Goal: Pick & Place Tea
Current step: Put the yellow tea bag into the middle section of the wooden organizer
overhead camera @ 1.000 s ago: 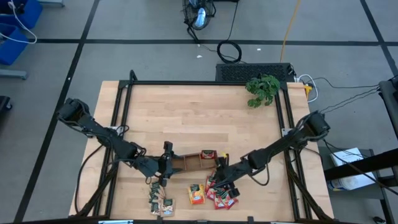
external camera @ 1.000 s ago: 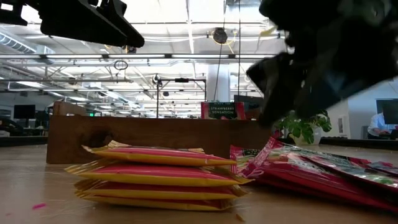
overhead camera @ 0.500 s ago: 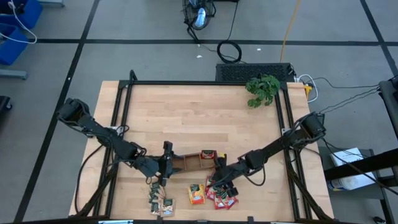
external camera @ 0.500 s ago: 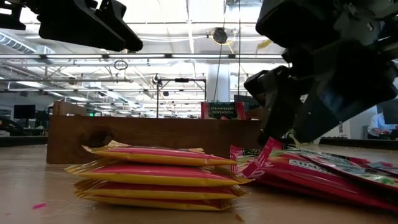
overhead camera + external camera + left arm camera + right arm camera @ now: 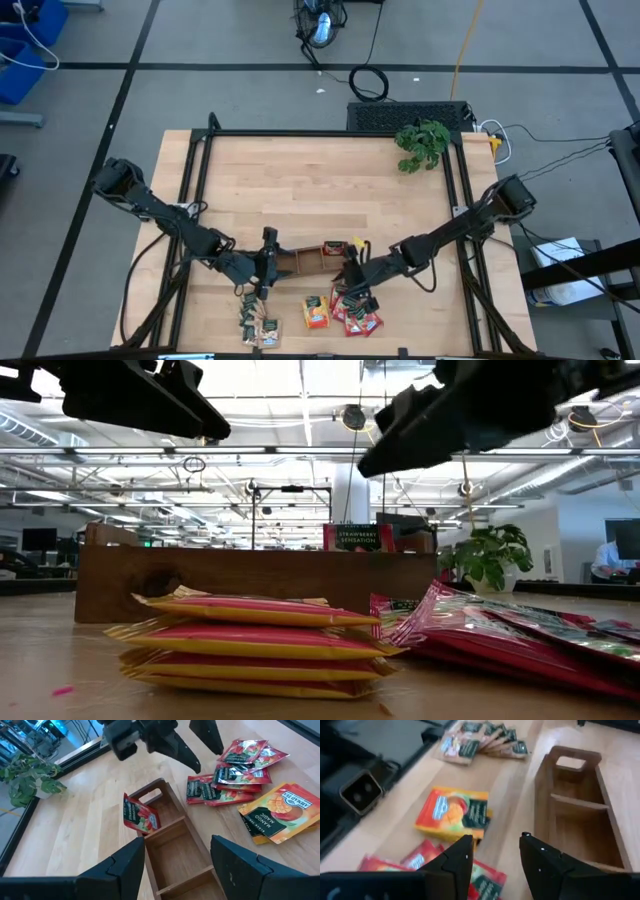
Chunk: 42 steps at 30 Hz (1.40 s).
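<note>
One long brown tray (image 5: 310, 260) with three compartments lies toward the six o'clock edge of the worktop (image 5: 320, 190). We see a single red sachet (image 5: 140, 816) standing upright in its end compartment, the three o'clock one; the other two compartments hold nothing that we can see.

The remaining tea lies loose on the worktop at six o'clock of the tray: a stack of orange sachets (image 5: 317, 312) in the middle, a heap of red sachets (image 5: 358, 315) just at its three o'clock side, and a fan of dark green sachets (image 5: 256, 326) toward nine o'clock.

The left claw (image 5: 265, 268) hovers over the nine o'clock end of the tray, its two fingers (image 5: 125, 867) spread wide with nothing between them.

The right arm reaches in from three o'clock. The right claw (image 5: 350, 285) hangs above the red heap, beside the tray's three o'clock end, its fingers (image 5: 460, 862) apart and empty.

A leafy plant (image 5: 422, 143) stands near the one o'clock corner.
</note>
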Each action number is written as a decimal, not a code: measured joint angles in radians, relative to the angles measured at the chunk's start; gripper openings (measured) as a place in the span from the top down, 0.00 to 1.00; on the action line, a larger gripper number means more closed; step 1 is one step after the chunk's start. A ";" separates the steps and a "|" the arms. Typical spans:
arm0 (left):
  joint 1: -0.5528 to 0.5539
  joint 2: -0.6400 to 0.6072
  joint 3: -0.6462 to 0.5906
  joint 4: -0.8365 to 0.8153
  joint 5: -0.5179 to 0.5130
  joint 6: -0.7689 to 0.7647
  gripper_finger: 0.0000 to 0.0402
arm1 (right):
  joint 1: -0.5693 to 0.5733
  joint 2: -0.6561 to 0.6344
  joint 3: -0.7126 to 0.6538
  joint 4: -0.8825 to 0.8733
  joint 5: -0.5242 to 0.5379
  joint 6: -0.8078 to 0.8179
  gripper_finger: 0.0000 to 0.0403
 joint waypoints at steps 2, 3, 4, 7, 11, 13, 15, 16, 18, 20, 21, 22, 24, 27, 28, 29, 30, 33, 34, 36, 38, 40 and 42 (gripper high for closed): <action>0.000 0.000 0.000 0.001 0.000 0.001 0.43 | -0.017 0.009 0.004 0.024 -0.063 0.022 0.65; 0.000 0.000 0.000 0.000 0.000 0.001 0.43 | -0.025 0.028 0.021 0.028 -0.088 0.023 0.65; 0.000 0.000 0.000 -0.002 0.000 0.000 0.43 | -0.029 0.050 0.044 0.033 -0.098 0.018 0.66; 0.000 0.000 0.000 -0.008 0.000 -0.003 0.43 | -0.032 0.112 0.122 0.000 -0.123 -0.041 0.66; -0.003 0.000 0.000 -0.026 0.006 -0.010 0.43 | -0.046 0.178 0.272 -0.129 -0.218 -0.088 0.66; -0.008 0.000 0.000 -0.033 0.008 -0.008 0.43 | -0.053 0.217 0.340 -0.206 -0.247 -0.106 0.67; -0.013 0.000 0.000 -0.037 0.008 -0.009 0.43 | -0.056 0.260 0.396 -0.263 -0.247 -0.144 0.67; -0.016 0.000 0.000 -0.044 0.008 -0.009 0.43 | -0.055 0.275 0.418 -0.272 -0.248 -0.182 0.67; -0.022 0.000 0.000 -0.048 0.008 -0.008 0.43 | -0.053 0.286 0.447 -0.337 -0.271 -0.254 0.67; -0.028 0.000 0.000 -0.053 0.007 -0.006 0.43 | -0.067 0.307 0.485 -0.359 -0.312 -0.287 0.67; -0.031 0.000 0.000 -0.050 0.008 -0.002 0.43 | -0.079 0.317 0.502 -0.382 -0.335 -0.279 0.67; -0.031 0.000 0.000 -0.048 0.008 0.002 0.43 | -0.095 0.328 0.521 -0.408 -0.354 -0.269 0.67; -0.031 0.000 0.000 -0.051 0.008 0.003 0.43 | -0.118 0.358 0.555 -0.402 -0.381 -0.269 0.67; -0.030 0.000 0.000 -0.057 0.008 0.001 0.43 | -0.129 0.388 0.583 -0.404 -0.391 -0.298 0.67; -0.031 0.000 0.000 -0.060 0.008 0.001 0.43 | -0.127 0.397 0.589 -0.395 -0.404 -0.305 0.67; -0.032 0.000 0.000 -0.060 0.012 0.001 0.43 | -0.124 0.404 0.589 -0.397 -0.405 -0.309 0.67; -0.032 0.000 0.000 -0.061 0.020 0.000 0.43 | -0.122 0.411 0.587 -0.408 -0.408 -0.310 0.67; -0.038 0.000 0.000 -0.076 0.026 -0.009 0.43 | -0.113 0.430 0.586 -0.431 -0.353 -0.312 0.67; -0.041 0.000 0.000 -0.074 0.026 -0.010 0.43 | -0.113 0.429 0.583 -0.440 -0.340 -0.313 0.67; -0.049 0.000 0.000 -0.074 0.026 -0.005 0.43 | -0.111 0.426 0.584 -0.425 -0.321 -0.325 0.67; -0.054 0.000 0.000 -0.064 0.026 0.007 0.43 | -0.109 0.423 0.586 -0.407 -0.324 -0.332 0.67; -0.057 0.000 0.000 -0.055 0.025 0.017 0.43 | -0.108 0.424 0.585 -0.393 -0.326 -0.344 0.67; -0.057 0.000 0.000 -0.047 0.025 0.018 0.43 | -0.116 0.425 0.585 -0.385 -0.328 -0.355 0.67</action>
